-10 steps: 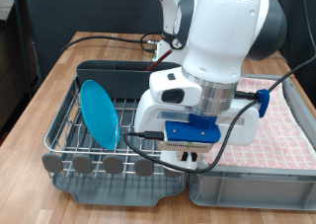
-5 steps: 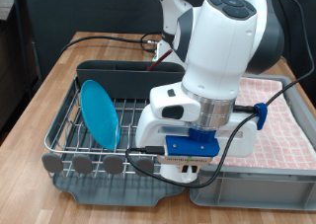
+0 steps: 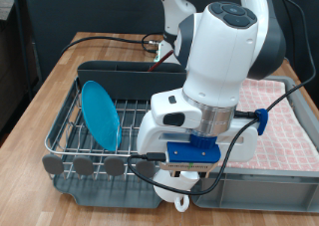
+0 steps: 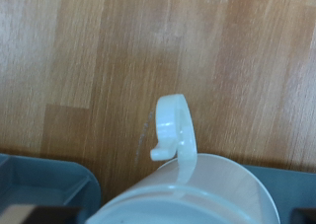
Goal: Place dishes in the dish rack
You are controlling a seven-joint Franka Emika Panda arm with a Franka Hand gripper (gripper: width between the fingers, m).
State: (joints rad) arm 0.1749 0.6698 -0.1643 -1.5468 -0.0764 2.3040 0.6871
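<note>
The light-blue plate (image 3: 100, 113) stands on edge in the silver wire dish rack (image 3: 66, 136), at the exterior view's left. My gripper (image 3: 179, 184) hangs low over the rack's front right corner, its fingers mostly hidden by the hand. It is opening around the white mug (image 3: 179, 197), whose handle sticks out below the hand. In the wrist view the mug (image 4: 188, 194) fills the near edge, its handle (image 4: 173, 125) pointing out over wooden table. The fingers just show there. The wooden spoon sticks up from the cutlery bin.
The dark grey cutlery bin (image 3: 118, 79) sits at the rack's back. A grey crate (image 3: 261, 191) with checked cloth (image 3: 291, 116) stands right beside the rack. Black cables (image 3: 100, 42) trail over the rack. Wooden table (image 4: 158, 56) lies beyond the rack's front.
The arm has moved down and toward the exterior view's bottom edge. The mug's handle now shows below the hand at the rack's front.
</note>
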